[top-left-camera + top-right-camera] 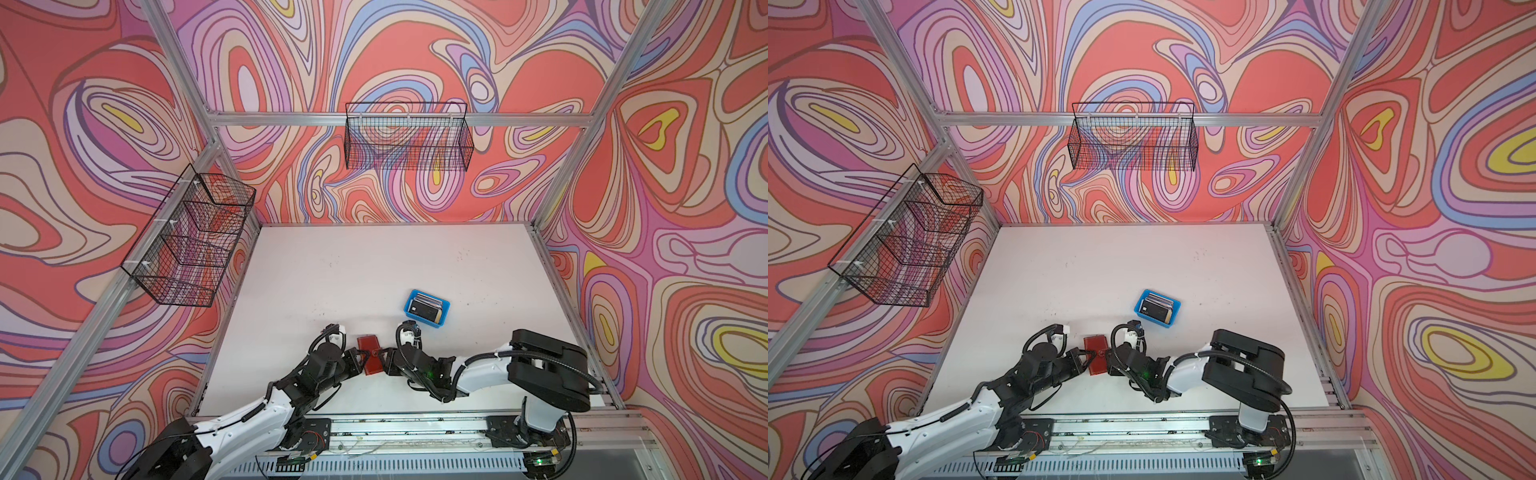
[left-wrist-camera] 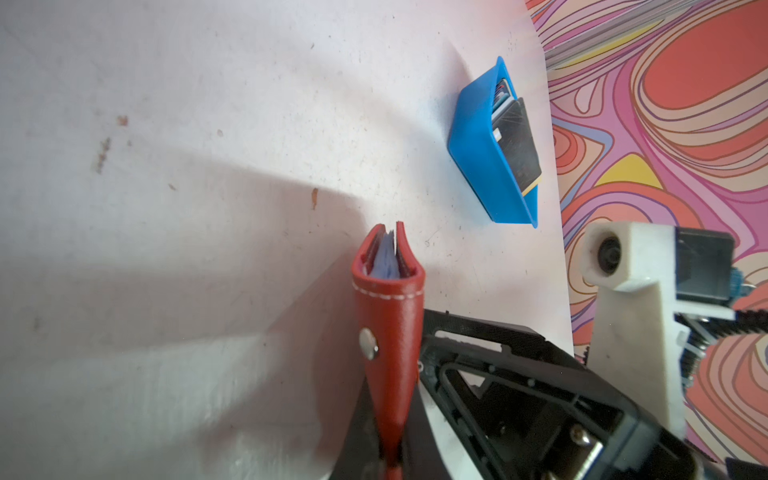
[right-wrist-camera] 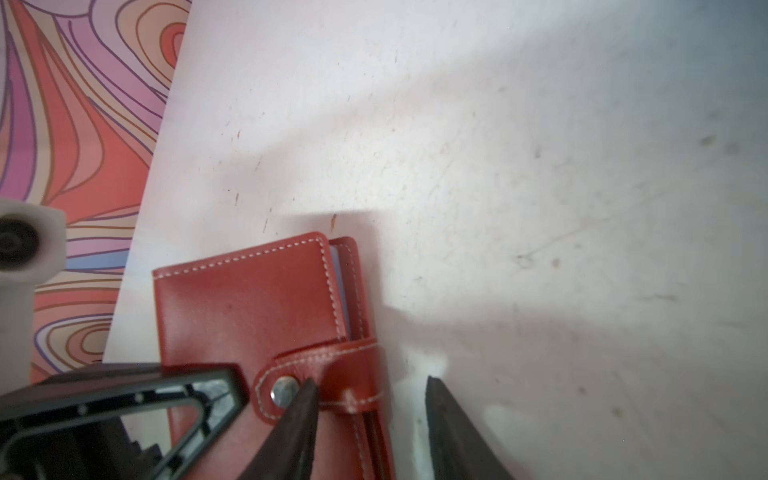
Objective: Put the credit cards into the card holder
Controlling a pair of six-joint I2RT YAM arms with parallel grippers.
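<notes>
The red-brown card holder (image 1: 369, 353) is held closed above the white table between my two grippers in both top views, its snap tab (image 3: 328, 374) fastened. My left gripper (image 2: 390, 457) is shut on the card holder (image 2: 388, 316), which that wrist view shows edge-on. My right gripper (image 3: 370, 384) is open. One of its fingertips (image 3: 305, 395) rests by the snap button; the other hangs over bare table past the holder's edge. The credit cards (image 1: 424, 308), black-faced one on top, stand in a blue tray (image 1: 440, 322) behind the right gripper.
Two black wire baskets hang on the walls, one at the left (image 1: 191, 241) and one at the back (image 1: 409, 139). Aluminium frame rails (image 1: 415, 428) run along the table's front edge, where both arm bases sit.
</notes>
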